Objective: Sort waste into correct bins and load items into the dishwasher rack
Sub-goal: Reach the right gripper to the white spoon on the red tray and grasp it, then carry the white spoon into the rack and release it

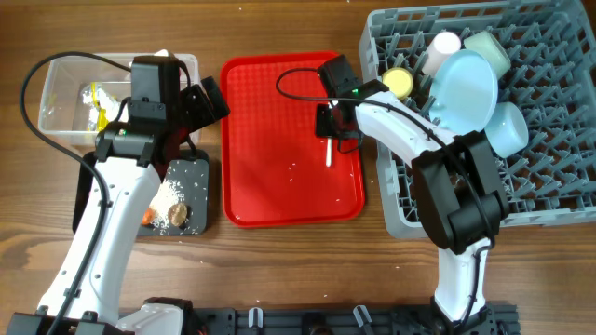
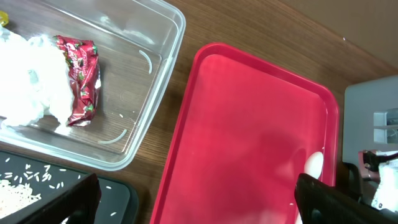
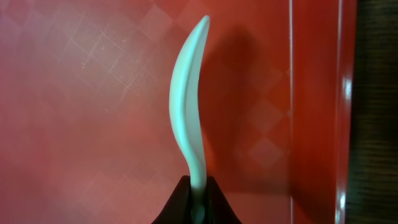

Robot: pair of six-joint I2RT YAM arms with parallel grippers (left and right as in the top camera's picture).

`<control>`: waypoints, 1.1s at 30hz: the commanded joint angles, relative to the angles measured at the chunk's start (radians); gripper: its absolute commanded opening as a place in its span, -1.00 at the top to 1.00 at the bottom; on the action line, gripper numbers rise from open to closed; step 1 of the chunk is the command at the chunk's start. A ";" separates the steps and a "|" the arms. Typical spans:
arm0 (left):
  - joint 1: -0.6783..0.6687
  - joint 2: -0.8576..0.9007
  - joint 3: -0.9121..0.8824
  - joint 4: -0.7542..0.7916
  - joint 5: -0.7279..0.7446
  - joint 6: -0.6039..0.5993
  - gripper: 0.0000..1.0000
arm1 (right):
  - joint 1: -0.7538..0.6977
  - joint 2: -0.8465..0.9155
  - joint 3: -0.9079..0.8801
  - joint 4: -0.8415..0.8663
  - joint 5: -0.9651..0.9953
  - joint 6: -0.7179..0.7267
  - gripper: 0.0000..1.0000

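Right fingers [image 3: 177, 211] pinch the white plastic spoon [image 3: 186, 99] at the neck, just behind the bowl. The bowl sticks out straight ahead of them and the handle behind them, over the red tray [image 1: 279, 191]. Its shadow falls apart from it, so it is probably clear of the tray floor. The tray rim runs just to one side of these fingers, and the dishwasher rack [image 1: 559, 191] lies beyond that rim.

Left fingers [image 2: 329, 199] are spread and hold nothing. The clear tub [image 2: 152, 87] and the black bin [image 1: 200, 177] lie close by them.

Risks:
- The grip is narrow and at the neck, with the bowl ahead and the handle free behind. The spoon can pivot or slide out on a fast swing and land on the worktop.
- The bowl end leads, so it can catch the rack wall or a peg if carried too low and be levered out of the pinch.
- The yellow cup [image 1: 400, 82] sits in the rack corner nearest these fingers and may get knocked on the way in.
- The spoon is thin, so if released flat it may drop through the grid or wedge between pegs.
- A few white specks show on the tray behind the spoon, possibly missed grains.
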 commanded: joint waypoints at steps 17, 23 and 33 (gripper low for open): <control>0.006 0.006 0.009 0.003 0.005 0.004 -1.00 | -0.042 -0.423 0.063 -0.155 0.022 -0.238 0.91; 0.006 0.006 0.009 0.003 0.005 0.004 -1.00 | -0.215 -0.521 0.060 -0.400 0.163 -0.323 0.91; 0.006 0.006 0.009 0.003 0.005 0.004 -1.00 | -0.369 -0.473 -0.083 -0.413 0.142 -0.364 0.92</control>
